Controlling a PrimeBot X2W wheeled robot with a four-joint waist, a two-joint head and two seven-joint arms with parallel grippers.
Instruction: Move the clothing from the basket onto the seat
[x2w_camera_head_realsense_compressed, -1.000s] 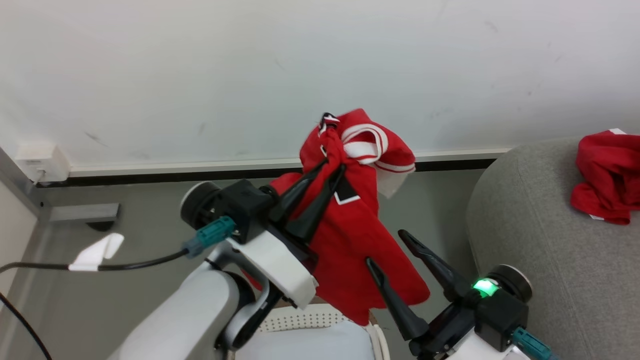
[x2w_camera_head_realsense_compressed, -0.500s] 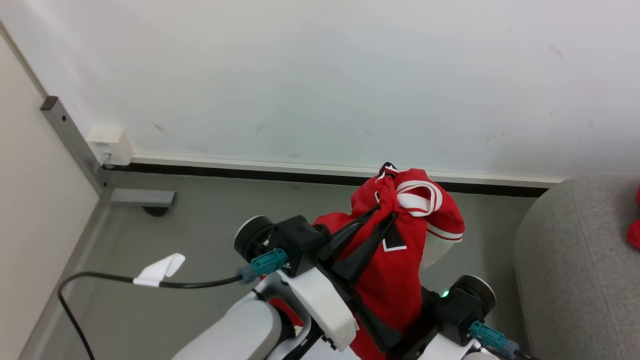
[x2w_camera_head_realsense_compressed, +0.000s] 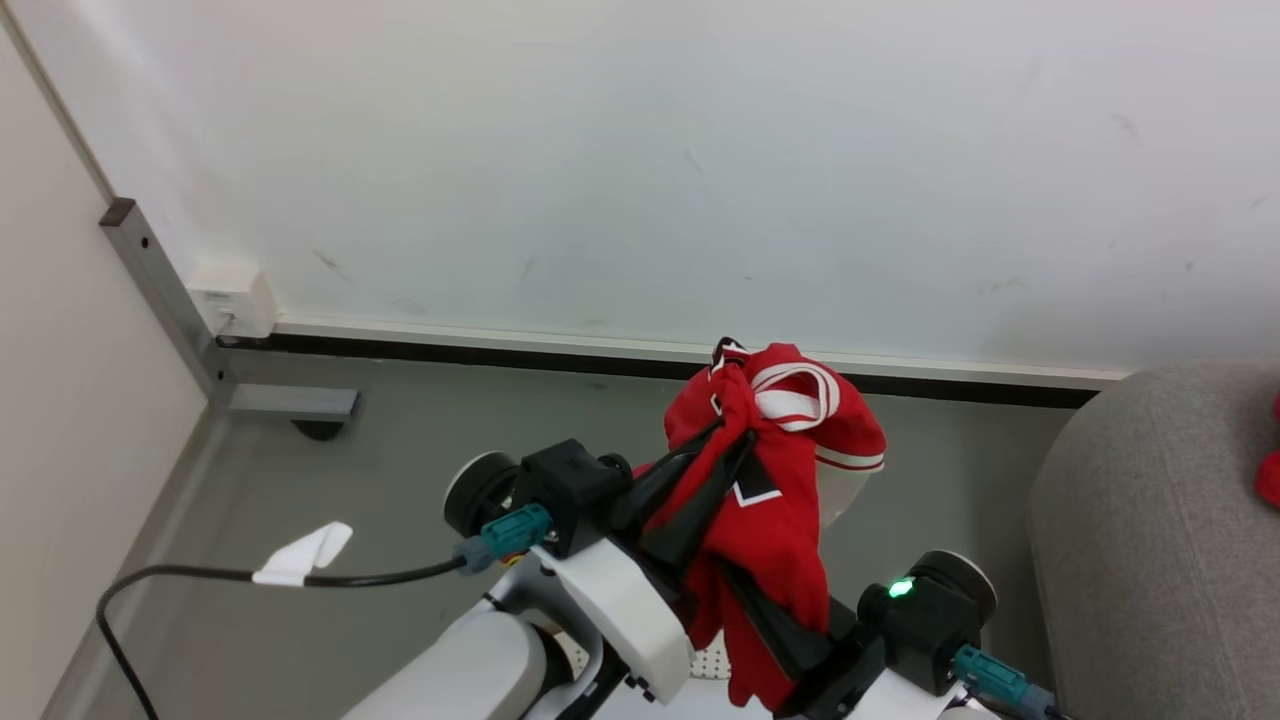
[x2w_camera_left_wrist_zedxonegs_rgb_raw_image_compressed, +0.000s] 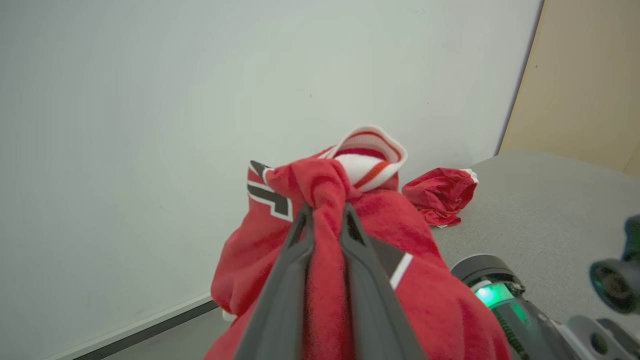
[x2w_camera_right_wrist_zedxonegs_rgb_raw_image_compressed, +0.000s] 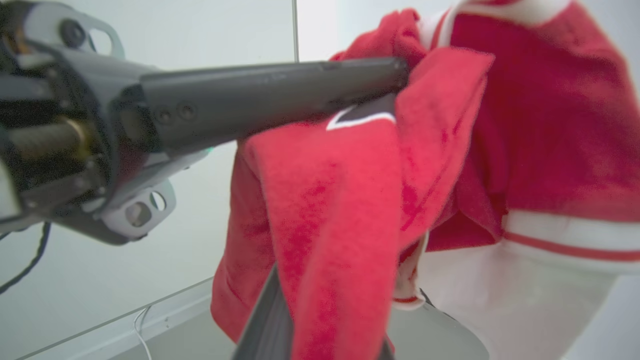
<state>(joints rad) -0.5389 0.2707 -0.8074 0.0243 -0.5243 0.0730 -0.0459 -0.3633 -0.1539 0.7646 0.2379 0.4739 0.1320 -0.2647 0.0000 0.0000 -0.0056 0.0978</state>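
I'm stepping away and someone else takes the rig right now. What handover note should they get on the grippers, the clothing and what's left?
Left gripper: jaws shut on the clothing, which is held up in the air.
Right gripper: fingers at the hanging fabric; whether it grips cannot be told.
Basket: low, between the arms.
Seat: to the robot's right, with another red garment lying on it.
Done: clothing picked up.
Left: carry it right over the seat and release.

A plain white wall (x2w_camera_head_realsense_compressed: 640, 150) with faint marks closes the far side, a white skirting board (x2w_camera_head_realsense_compressed: 480, 334) runs along its foot above the smooth grey floor (x2w_camera_head_realsense_compressed: 400, 450), and at the left a grey metal post (x2w_camera_head_realsense_compressed: 160, 290) borders a beige panel (x2w_camera_head_realsense_compressed: 70, 420).
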